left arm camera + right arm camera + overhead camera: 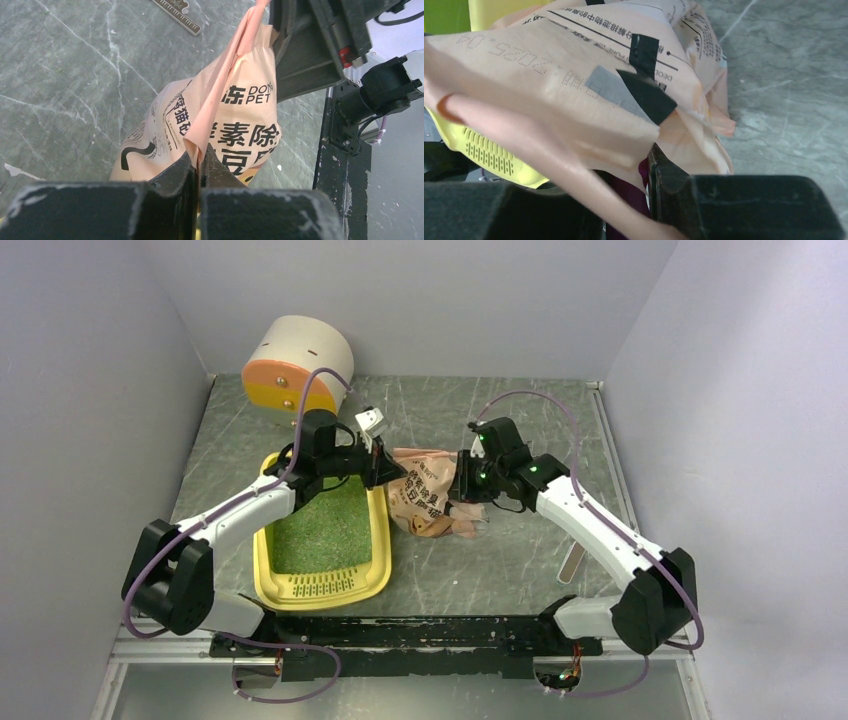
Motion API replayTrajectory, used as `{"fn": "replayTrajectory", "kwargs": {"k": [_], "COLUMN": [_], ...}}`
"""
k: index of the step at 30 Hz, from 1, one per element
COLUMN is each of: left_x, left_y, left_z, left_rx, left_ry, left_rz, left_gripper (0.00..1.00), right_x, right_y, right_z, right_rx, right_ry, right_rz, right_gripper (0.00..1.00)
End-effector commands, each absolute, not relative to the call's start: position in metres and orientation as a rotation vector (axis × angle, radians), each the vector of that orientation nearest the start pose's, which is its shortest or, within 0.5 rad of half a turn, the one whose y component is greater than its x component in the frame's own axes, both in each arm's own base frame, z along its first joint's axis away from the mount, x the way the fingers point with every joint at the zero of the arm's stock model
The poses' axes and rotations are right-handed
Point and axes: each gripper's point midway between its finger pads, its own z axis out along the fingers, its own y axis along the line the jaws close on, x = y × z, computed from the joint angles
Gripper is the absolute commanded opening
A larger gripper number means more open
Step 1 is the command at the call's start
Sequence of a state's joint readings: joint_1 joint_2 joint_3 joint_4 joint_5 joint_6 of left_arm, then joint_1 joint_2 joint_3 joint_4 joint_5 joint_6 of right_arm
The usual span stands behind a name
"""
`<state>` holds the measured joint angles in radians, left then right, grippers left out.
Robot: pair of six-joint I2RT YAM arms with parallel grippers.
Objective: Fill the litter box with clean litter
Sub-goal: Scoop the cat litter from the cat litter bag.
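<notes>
The yellow litter box (262, 570) lies left of centre, its bed covered with green clean litter (320, 530) and its grille toward the near edge. Just right of it stands a pink-beige printed bag (425, 500). My left gripper (392, 472) is at the bag's left top, shut on a fold of the bag (240, 115); its fingertips (200, 152) pinch the thin edge. My right gripper (462, 485) is at the bag's right side. In the right wrist view the bag (574, 85) drapes over my right gripper (644, 155), which is shut on a magenta scoop (636, 192). The box's grille (494, 160) shows behind.
A white cylinder with an orange end (295, 365) lies tipped at the back left corner. A flat ruler-like strip (573, 562) rests on the table under the right arm. A black rail (420, 632) runs along the near edge. Grey walls close in three sides.
</notes>
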<state>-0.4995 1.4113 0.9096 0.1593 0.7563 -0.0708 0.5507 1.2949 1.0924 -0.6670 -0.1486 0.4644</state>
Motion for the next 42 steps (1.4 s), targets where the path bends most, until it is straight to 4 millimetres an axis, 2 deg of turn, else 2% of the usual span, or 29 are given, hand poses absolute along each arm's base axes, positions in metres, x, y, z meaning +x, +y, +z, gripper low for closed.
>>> {"fn": "replayTrajectory", "kwargs": {"k": [1, 4, 7, 17, 22, 27, 37, 42], "left_x": [0.287, 0.287, 0.285, 0.285, 0.288, 0.302, 0.318, 0.325], "left_y": [-0.298, -0.298, -0.298, -0.301, -0.299, -0.291, -0.280, -0.265], "left_z": [0.205, 0.201, 0.199, 0.197, 0.196, 0.195, 0.199, 0.199], "left_rx": [0.928, 0.921, 0.921, 0.917, 0.897, 0.766, 0.609, 0.540], "left_ry": [1.749, 1.764, 1.774, 1.784, 1.797, 1.839, 1.852, 1.868], "left_rz": [-1.076, -1.072, -1.069, -1.074, -1.047, -0.982, -0.985, -0.946], "left_gripper": [0.05, 0.05, 0.05, 0.05, 0.05, 0.05, 0.05, 0.05], "right_x": [0.265, 0.267, 0.266, 0.266, 0.262, 0.255, 0.236, 0.228], "right_y": [0.232, 0.244, 0.252, 0.249, 0.233, 0.214, 0.158, 0.135], "right_z": [0.149, 0.148, 0.158, 0.191, 0.205, 0.211, 0.211, 0.214], "right_rx": [-0.177, -0.160, -0.148, 0.057, 0.121, 0.141, 0.227, 0.274], "right_ry": [2.518, 2.483, 2.415, 2.137, 2.005, 1.956, 1.896, 1.883], "right_rz": [0.741, 0.842, 0.966, 1.414, 1.580, 1.644, 1.684, 1.655], "right_gripper": [0.00, 0.00, 0.00, 0.00, 0.00, 0.00, 0.00, 0.00]}}
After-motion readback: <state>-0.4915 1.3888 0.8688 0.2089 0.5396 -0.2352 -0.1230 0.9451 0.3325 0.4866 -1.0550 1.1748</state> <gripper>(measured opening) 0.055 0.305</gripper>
